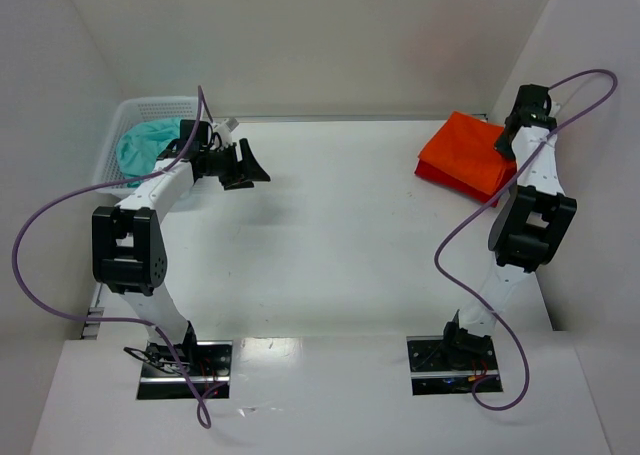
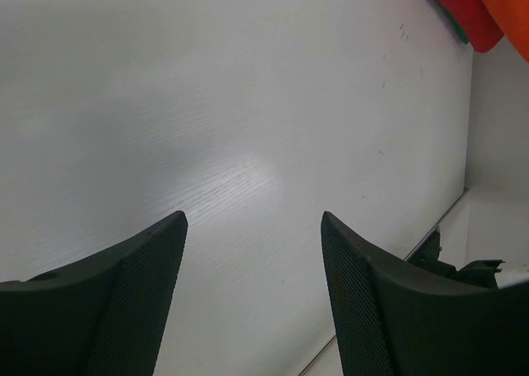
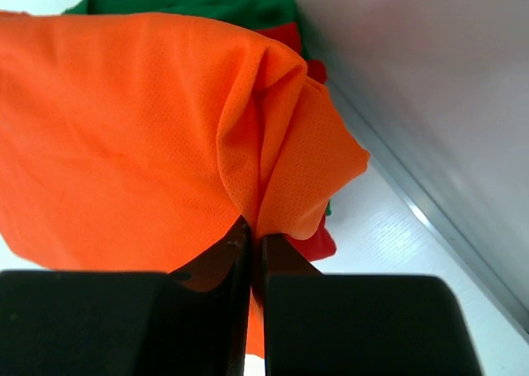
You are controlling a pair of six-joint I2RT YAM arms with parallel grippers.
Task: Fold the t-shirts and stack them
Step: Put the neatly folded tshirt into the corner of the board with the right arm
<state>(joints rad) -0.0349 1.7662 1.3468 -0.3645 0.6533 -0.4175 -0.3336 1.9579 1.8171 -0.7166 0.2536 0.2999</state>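
The right tool (image 3: 252,231) is all but closed, its jaws pinching a bunched fold at the edge of the orange t-shirt (image 3: 124,128). The cloth puckers up into the narrow gap between them. That shirt lies on top of the red t-shirt (image 3: 321,245), which shows only as a rim beneath it, and a green cloth (image 3: 207,0) peeks out from under both. The pile sits at the far right corner of the desk (image 1: 340,235), close against the wall. The left tool (image 2: 252,216) hangs wide open and holds nothing, over bare desk near the white basket (image 1: 150,105).

By the look of it, the task is near its end. The orange shirt is folded into a compact shape and already stacked on the red one. What seems left is to let go of the pinched edge and let it lie flat. A teal cloth (image 1: 150,143) lies in the basket, and I cannot tell whether it also needs folding.

The overhead view gives the layout: the pile at one side, the basket at the other, and the arms well apart. It shows the right tool's jaws at the edge of the orange shirt. The right wrist view alone shows the pinch and the puckered fold. The left wrist view confirms that the left tool's jaws are empty, and it catches just a corner of the pile far off.
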